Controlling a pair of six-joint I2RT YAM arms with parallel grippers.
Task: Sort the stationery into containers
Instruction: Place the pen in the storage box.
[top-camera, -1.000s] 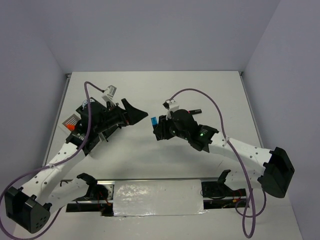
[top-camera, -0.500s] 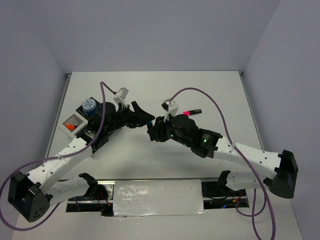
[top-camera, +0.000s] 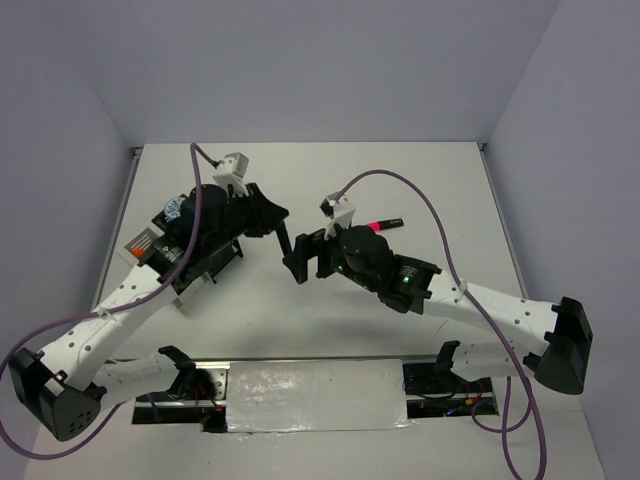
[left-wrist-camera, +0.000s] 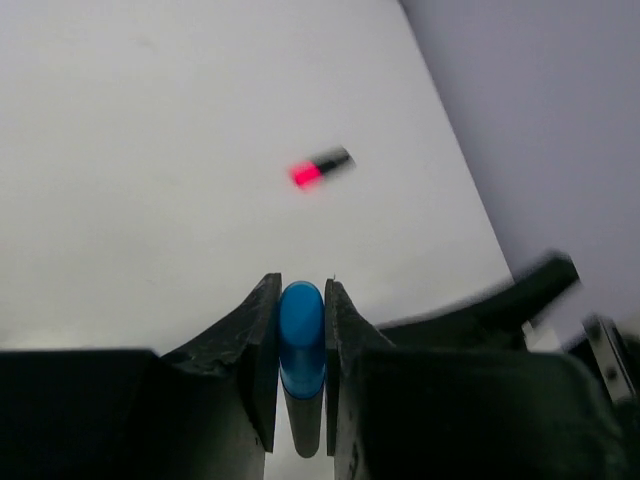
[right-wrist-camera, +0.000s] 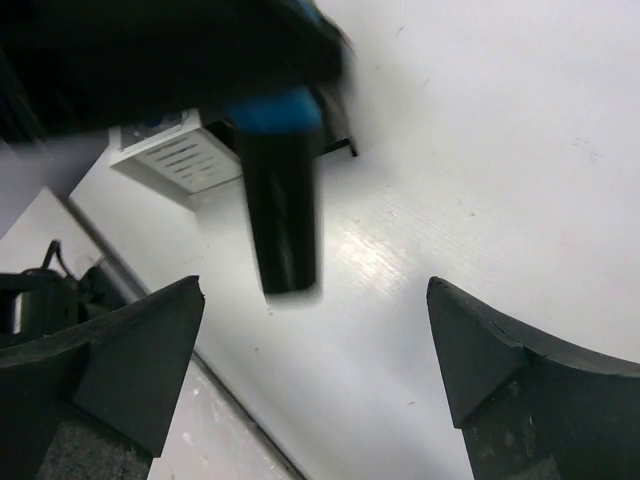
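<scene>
Nothing readable here tbh, closest thing is a small grey slotted container over on the left side, and anything printed on it would be way too tiny.

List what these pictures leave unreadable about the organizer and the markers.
- Organizer: top view, the left arm covers most of it; its contents are hidden.
- Pink-capped marker: left wrist view, blurred and small; any print is illegible.
- Blue-capped marker: left wrist view, the left gripper hides most of its barrel; right wrist view, blurred.
</scene>
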